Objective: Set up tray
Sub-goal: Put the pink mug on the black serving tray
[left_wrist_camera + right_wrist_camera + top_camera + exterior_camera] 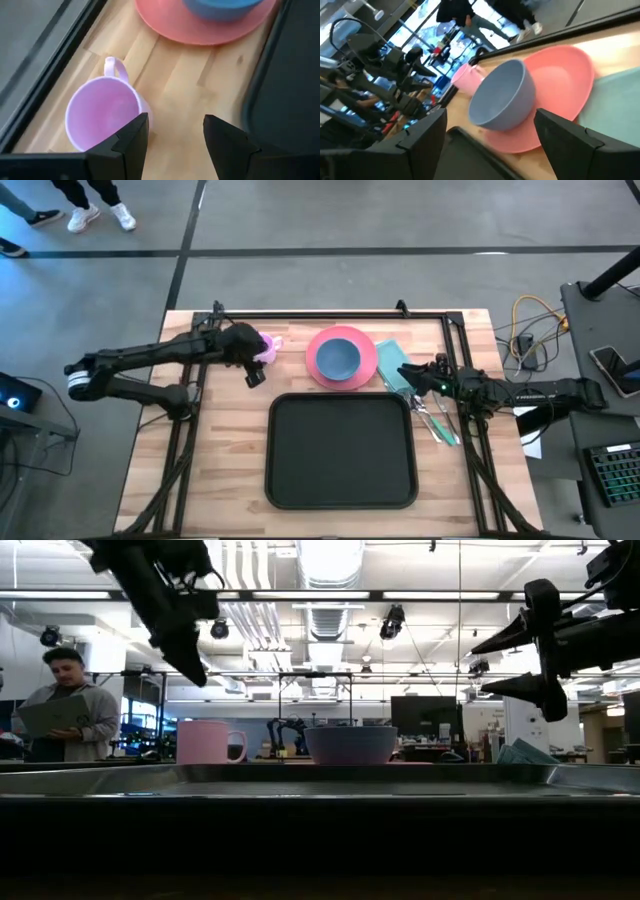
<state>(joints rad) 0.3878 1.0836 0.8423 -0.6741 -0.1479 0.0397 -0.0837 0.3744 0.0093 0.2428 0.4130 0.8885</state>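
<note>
The black tray [342,452] lies on the near half of the table; its rim [320,780] fills the low view's foreground. Behind it stands a pink plate [368,370] with a blue bowl [337,357] on it. A pink mug [102,112] stands upright left of the plate. My left gripper [255,375] is open and raised beside the mug [266,347], touching nothing. My right gripper [408,375] is open and raised [540,650] over a teal napkin [392,360] right of the plate, facing the bowl [502,100].
Cutlery [437,422] lies on the wood right of the tray, near the napkin. Black frame rails [330,314] run along the far and side edges of the table. A person with a laptop [65,710] stands in the room beyond the table.
</note>
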